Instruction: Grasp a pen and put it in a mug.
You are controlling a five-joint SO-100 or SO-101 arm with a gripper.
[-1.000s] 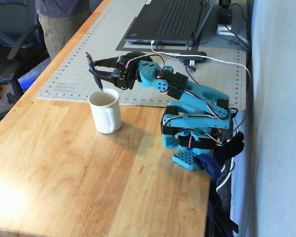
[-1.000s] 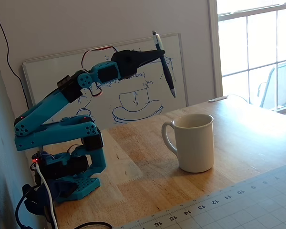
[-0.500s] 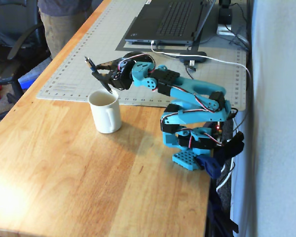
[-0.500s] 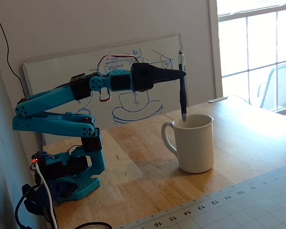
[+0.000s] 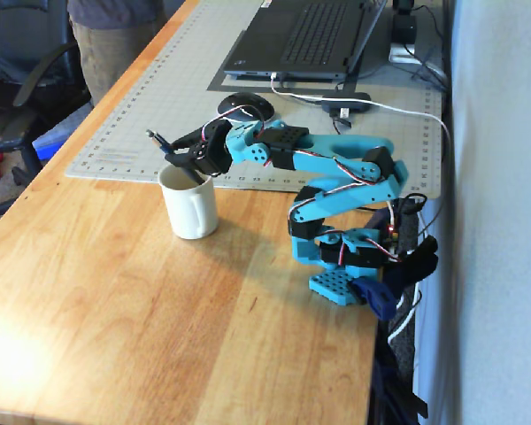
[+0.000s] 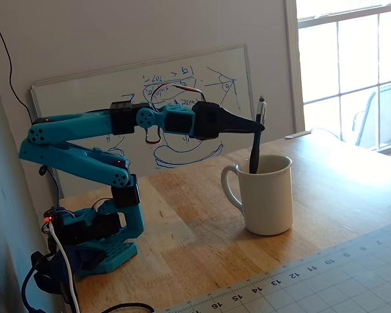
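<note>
Fig.: claw (image 6: 255, 126), centre-right of frame, pinches pen (image 6: 255, 147) near its top, upright, w/ lower end already inside mug (image 6: 264, 195) on worktop (image 6: 352, 176), so release should drop it in.

Ruler numbers 11–16 on cutting mat (image 6: 352, 274)

Mug (image 5: 190, 206) on table (image 5: 115, 301), at 9 o'clock of arm base (image 5: 341, 283) in a fixed view; in the other, mug (image 6: 266, 195) at 3 o'clock of base (image 6: 98, 251). Pen (image 6: 256, 140) nearly upright, lower end inside mug, upper end above rim, pinched in gripper (image 6: 257, 127) over mug. Mat (image 5: 203, 80) behind mug at 12 o'clock; laptop (image 5: 305, 35) on mat, mouse (image 5: 245, 108) before laptop. Whiteboard (image 6: 150, 98) behind arm.
</note>
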